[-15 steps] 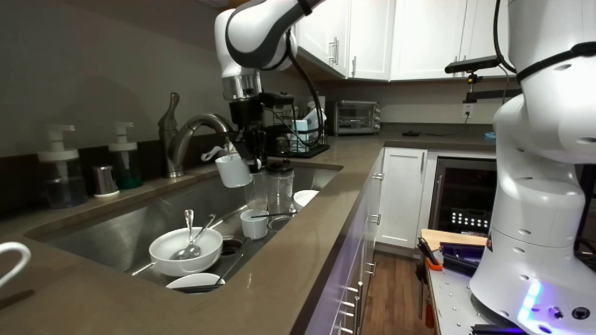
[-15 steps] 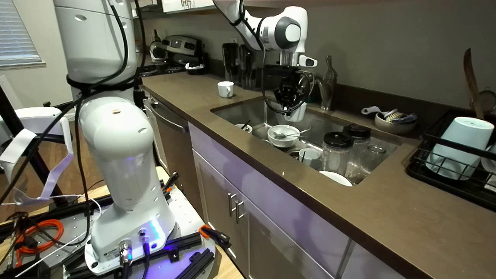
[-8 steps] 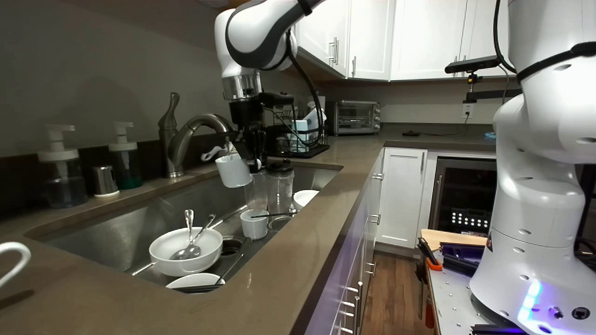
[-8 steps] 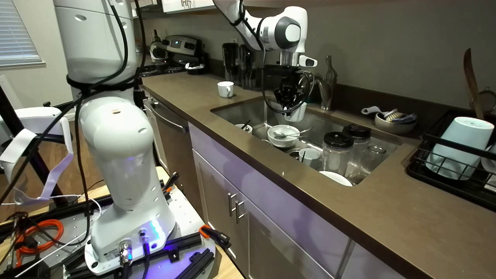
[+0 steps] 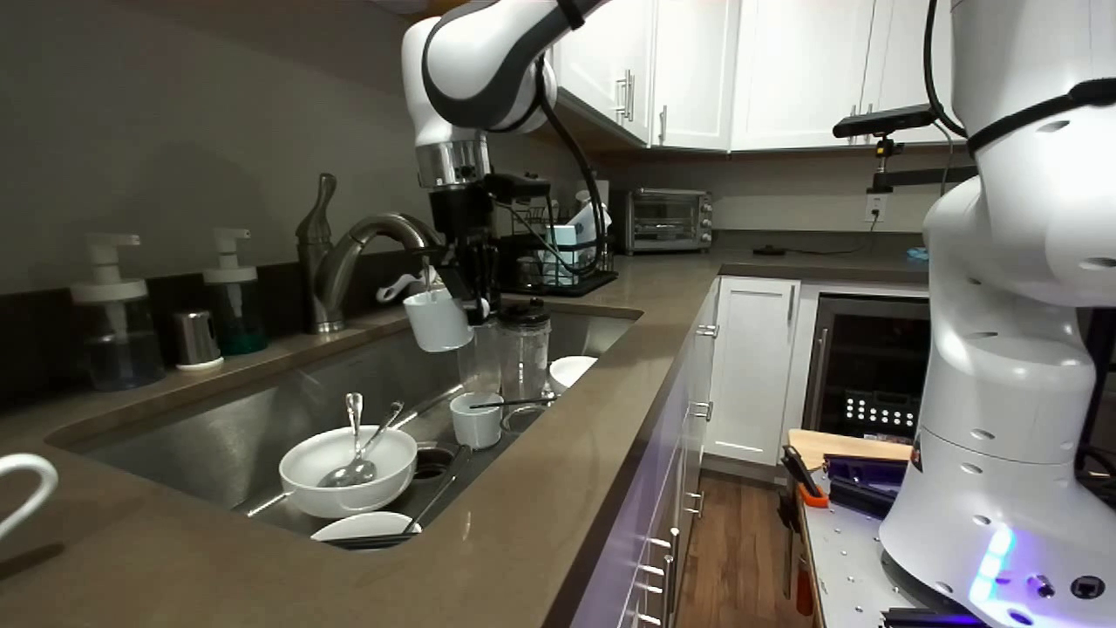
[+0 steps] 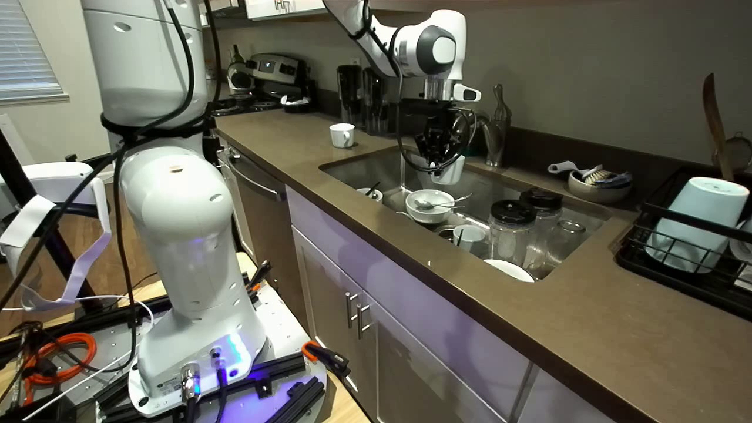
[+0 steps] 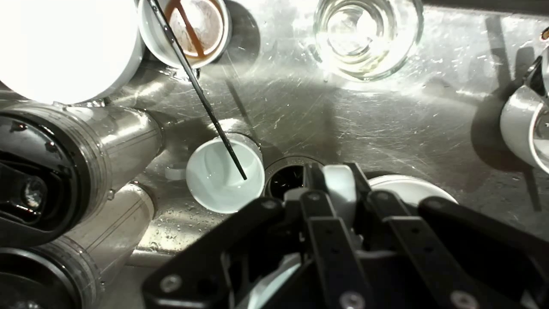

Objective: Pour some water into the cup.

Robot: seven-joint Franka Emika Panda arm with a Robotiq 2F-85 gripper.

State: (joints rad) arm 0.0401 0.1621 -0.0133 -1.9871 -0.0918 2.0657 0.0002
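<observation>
Gripping the white mug (image 5: 436, 323) left of centre in an exterior view, tilted beneath the faucet (image 5: 384, 227)! Clamping, apparently, its handle (image 7: 341, 189) between the fingers (image 7: 316, 206): the right hold. Probably stiff, breakable, slick when wet, heavier with filling.

Exterior views share the sink (image 5: 261, 436) from opposite ends; the wrist view looks closely down into it.
</observation>
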